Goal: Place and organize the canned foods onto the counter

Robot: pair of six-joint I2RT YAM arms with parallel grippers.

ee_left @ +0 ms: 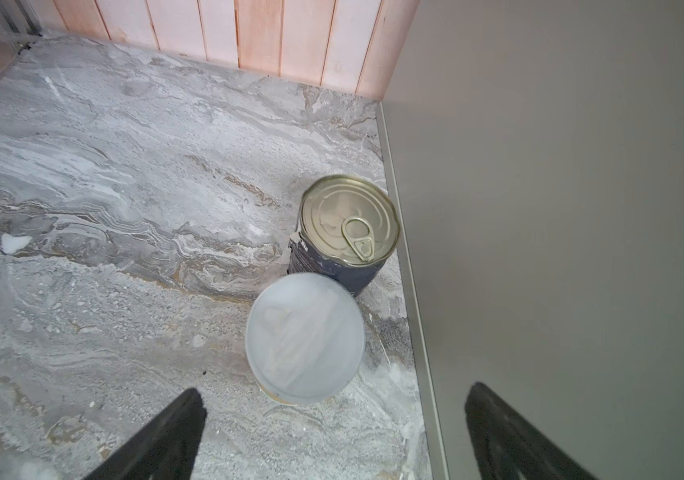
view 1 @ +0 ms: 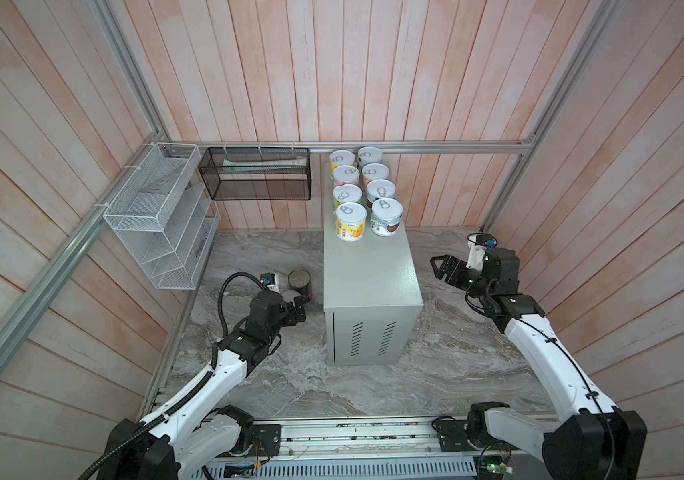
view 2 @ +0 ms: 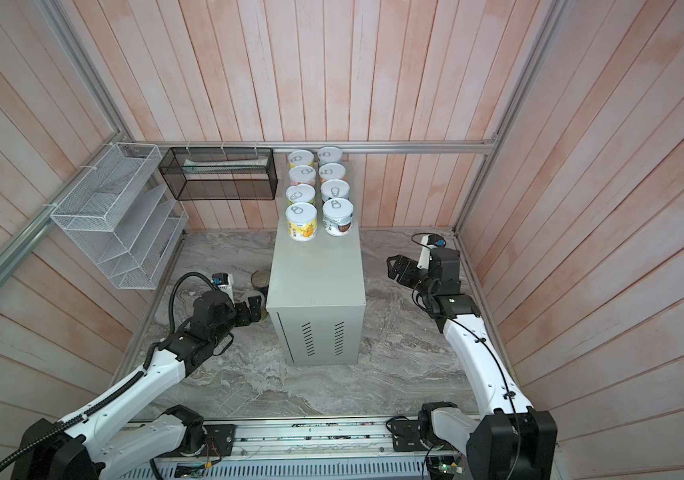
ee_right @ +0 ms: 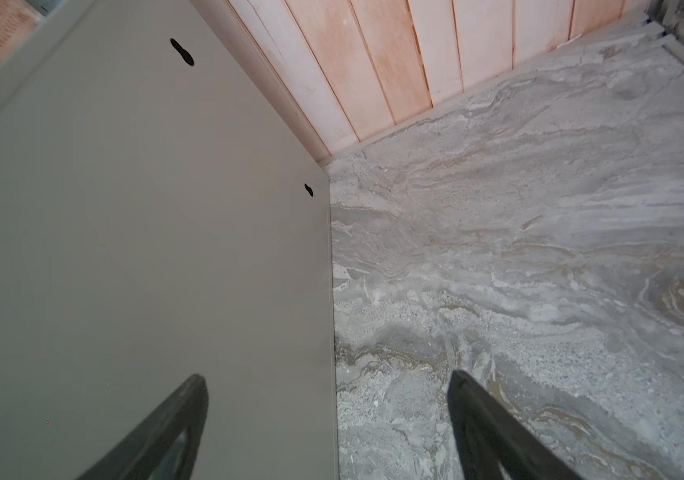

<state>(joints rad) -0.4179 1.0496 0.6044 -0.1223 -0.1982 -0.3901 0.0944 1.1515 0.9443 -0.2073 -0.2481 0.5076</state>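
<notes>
Nearest, the left gripper (view 1: 295,311) hangs low over the grey marble-patterned surface (view 1: 282,374), its black fingers (ee_left: 174,432) spread wide and holding nothing. Just ahead of them stands a small cylindrical tin with a silvery-white lid (ee_left: 304,338). Touching or just behind it is a taller dark-blue tin with a dull gold pull-tab lid (ee_left: 344,232), close beside the side wall of the counter (view 1: 369,270), a tall pale grey-green metal box.

The step in hand looks like picking up the small tin. The next move calls for easing forward until the fingers straddle it, without nudging the blue tin or scraping the box wall.

On the other side of the box, the right gripper (view 1: 438,268) hovers with fingers (ee_right: 174,419) apart and empty.

Farther back, eight small white-lidded tins (view 1: 381,192) stand upright in two rows of four on the far end of the box's top; the near half is bare.

Beyond, a white wire-mesh tiered basket (view 1: 153,216) shows nothing inside that I can make out. A black wire-mesh basket (view 1: 257,183) holds one long pale item (view 1: 265,164), which I cannot identify.
</notes>
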